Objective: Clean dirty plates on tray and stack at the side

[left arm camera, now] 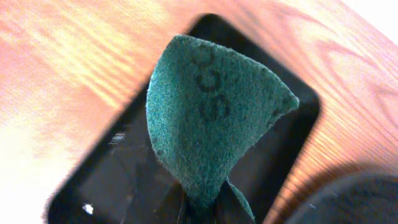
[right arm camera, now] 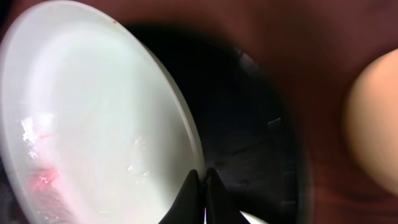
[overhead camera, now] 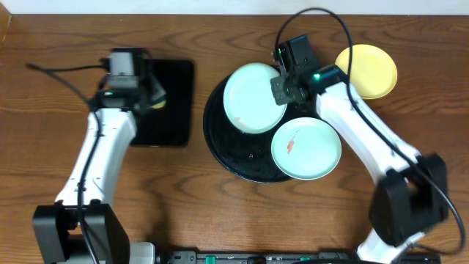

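Note:
My right gripper [overhead camera: 282, 89] is shut on the right rim of a mint-blue plate [overhead camera: 251, 97] and holds it tilted over the back of the round black tray [overhead camera: 218, 139]. In the right wrist view the plate [right arm camera: 93, 118] shows a pink smear at lower left, with the jaws [right arm camera: 202, 177] pinching its rim. A second mint-blue plate [overhead camera: 306, 149] with an orange-red smear lies on the tray's front right. The yellow plate [overhead camera: 368, 70] rests on the bare wood at the back right. My left gripper [left arm camera: 202, 202] is shut on a green scouring pad [left arm camera: 211, 118] over the rectangular black tray [overhead camera: 170, 103].
The rectangular black tray [left arm camera: 124, 180] lies left of the round tray. Cables loop from the grippers along my arms. The yellow plate shows blurred at the right edge of the right wrist view [right arm camera: 373, 118].

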### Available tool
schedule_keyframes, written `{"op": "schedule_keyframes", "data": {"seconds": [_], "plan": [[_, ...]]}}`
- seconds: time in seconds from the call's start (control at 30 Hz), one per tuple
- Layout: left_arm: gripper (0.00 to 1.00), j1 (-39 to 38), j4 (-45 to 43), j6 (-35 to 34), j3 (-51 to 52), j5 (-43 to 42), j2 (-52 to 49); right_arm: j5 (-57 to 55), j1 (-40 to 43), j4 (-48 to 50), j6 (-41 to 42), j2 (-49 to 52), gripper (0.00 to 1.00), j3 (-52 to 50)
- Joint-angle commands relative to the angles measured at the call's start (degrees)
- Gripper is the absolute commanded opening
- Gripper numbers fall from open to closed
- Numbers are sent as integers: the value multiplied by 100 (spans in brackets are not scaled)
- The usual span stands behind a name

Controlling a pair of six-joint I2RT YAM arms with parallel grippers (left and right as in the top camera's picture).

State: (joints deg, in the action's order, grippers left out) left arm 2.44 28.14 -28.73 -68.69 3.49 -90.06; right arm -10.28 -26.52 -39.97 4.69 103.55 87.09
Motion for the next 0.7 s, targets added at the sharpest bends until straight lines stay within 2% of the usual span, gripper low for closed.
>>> {"op": "schedule_keyframes", "data": {"seconds": [0.0, 0.27, 0.43, 0.57, 0.67], "plan": [[9, 293, 98, -76, 28, -306, 15, -1720, -369, 31, -776, -387, 1, 125], [9, 494, 166, -74, 28, -306, 15, -4107, -1224, 638, -1886, -573, 1, 125], [9, 494, 247, -74, 28, -306, 15, -4736, -1600, 1097, -2369, -573, 1, 125], [8, 487, 317, -72, 28, -308, 15, -4728, -1663, 1115, -2124, -573, 1, 125], [8, 487, 378, -70, 28, -337, 15, -4494, -1530, 1014, -1495, -573, 1, 125]]}}
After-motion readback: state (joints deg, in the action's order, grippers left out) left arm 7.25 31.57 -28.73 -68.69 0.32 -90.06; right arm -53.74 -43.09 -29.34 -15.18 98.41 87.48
